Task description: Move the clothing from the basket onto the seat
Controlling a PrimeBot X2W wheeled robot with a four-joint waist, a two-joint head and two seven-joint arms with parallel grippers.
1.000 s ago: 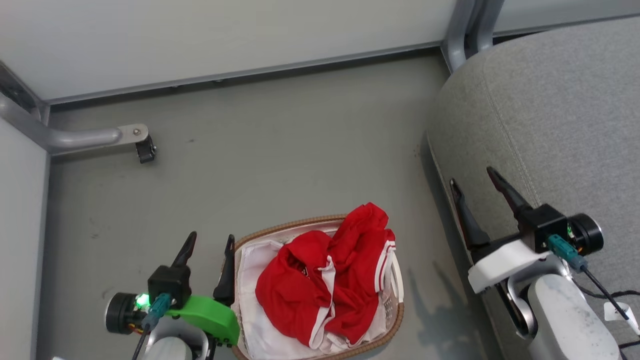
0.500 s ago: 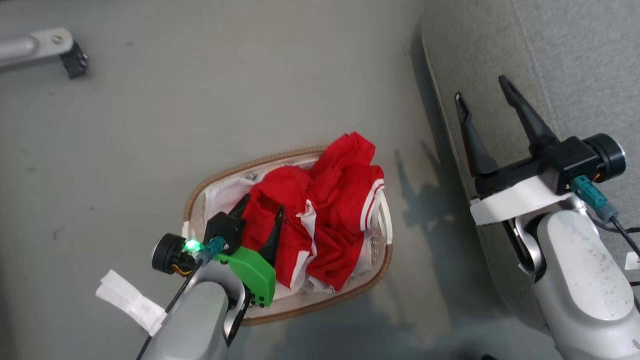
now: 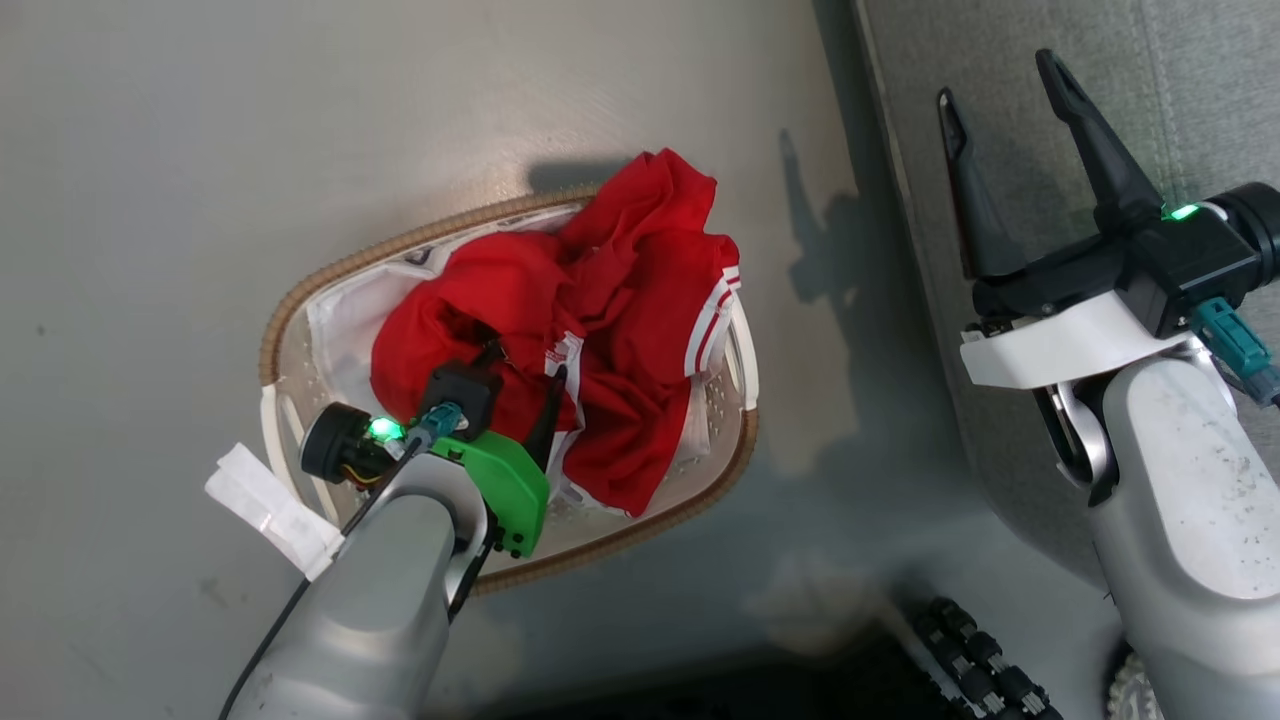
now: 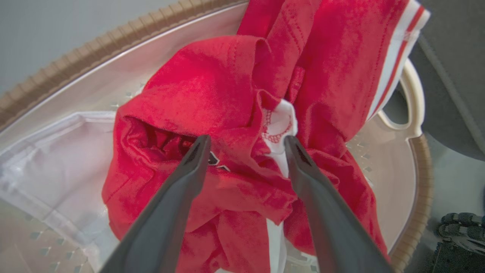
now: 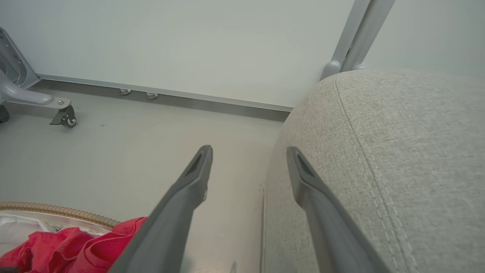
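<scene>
The red clothing with white striped trim lies heaped in the oval basket with its brown woven rim, on the floor. My left gripper is open, low over the heap, its fingers straddling a red fold with a white patch beside the right finger. From the left wrist camera the basket rim and white liner surround the clothing. My right gripper stands open above the edge of the grey seat, holding nothing. Through the right wrist camera its fingers frame the seat's rounded edge; a corner of the clothing shows bottom left.
Bare grey floor lies around the basket. A white wall with a metal baseboard and a castor on a metal leg stand behind. A black ribbed wheel of my base sits near the seat's foot.
The head camera has tilted down, shifting the whole picture. My left gripper went from beside the basket to over the red clothing, then lower, its open fingers now among the folds.
</scene>
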